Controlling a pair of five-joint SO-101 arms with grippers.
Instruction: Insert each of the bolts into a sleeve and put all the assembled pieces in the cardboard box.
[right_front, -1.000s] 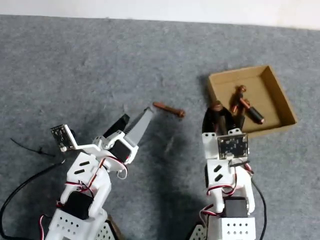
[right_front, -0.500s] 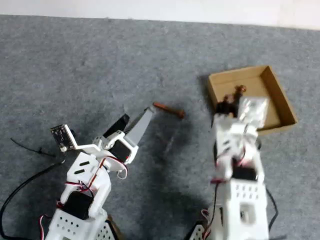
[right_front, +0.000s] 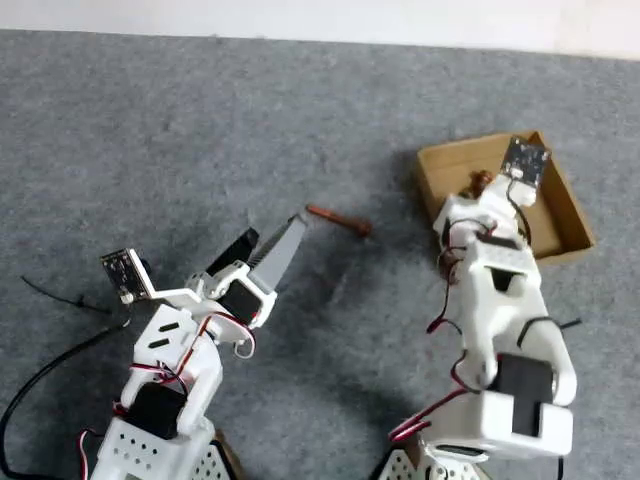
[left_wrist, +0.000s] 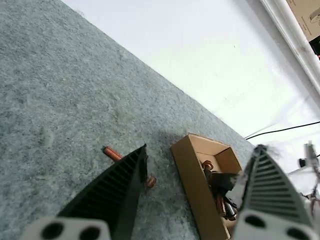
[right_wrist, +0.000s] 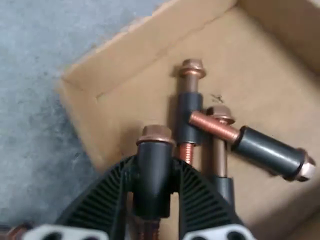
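Grey felt worktop (right_front: 150, 120): our right gripper (right_wrist: 153, 172) clamps a sleeved bolt (right_wrist: 155, 150) over the box (right_wrist: 125, 45), seemingly for release. Our left gripper (right_front: 275, 230) gapes.

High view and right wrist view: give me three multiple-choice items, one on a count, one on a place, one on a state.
1. Sleeved bolts lying on the floor of the box: A) one; B) five; C) three.
2. The bare bolt lies: A) in the box; B) on the carpet near the left gripper; C) in a gripper.
3. The right gripper is: A) shut on a sleeved bolt; B) open and empty; C) shut on a bare bolt.

Answers: 1 C, the right wrist view shows three lying there. 2 B, it rests on the grey carpet just off that gripper's tip. 3 A, its fingers clamp the piece over the box.
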